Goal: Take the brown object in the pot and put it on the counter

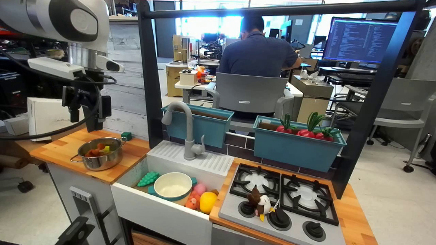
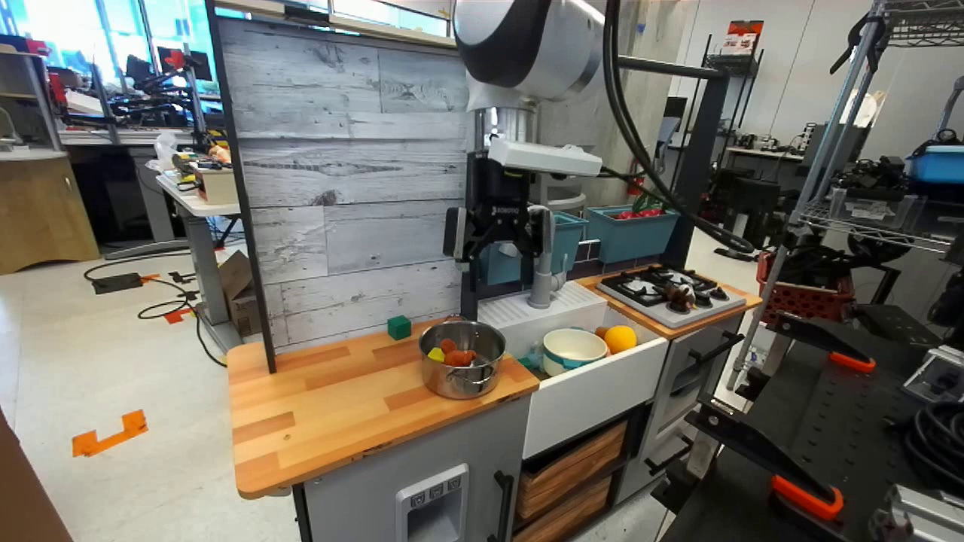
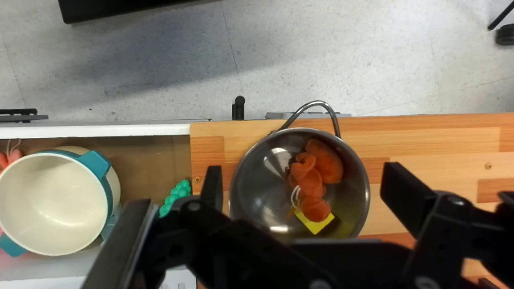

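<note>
The silver pot point(image 1: 102, 162) stands on the wooden counter point(image 2: 316, 391), and also shows in the wrist view point(image 3: 237, 164). In it lies the brown object, a rounded reddish-brown lump point(image 3: 327, 162), against the pot wall. It touches an orange-red soft piece point(image 3: 311, 182) with a white loop, which covers part of it. A yellow square piece point(image 3: 314, 224) lies under that piece's end. My gripper point(image 2: 498, 245) is open and empty above the pot. In the wrist view its fingers point(image 3: 301, 186) stand wide apart on either side of the pot.
A green cube point(image 2: 399, 327) sits on the counter behind the pot. The white sink point(image 1: 160, 212) beside it holds a cream pot with teal handles point(image 1: 173, 185), green grapes point(image 1: 148, 178) and a yellow ball point(image 1: 208, 202). The faucet point(image 1: 189, 136) rises behind the sink. A plank wall point(image 2: 354, 188) backs the counter.
</note>
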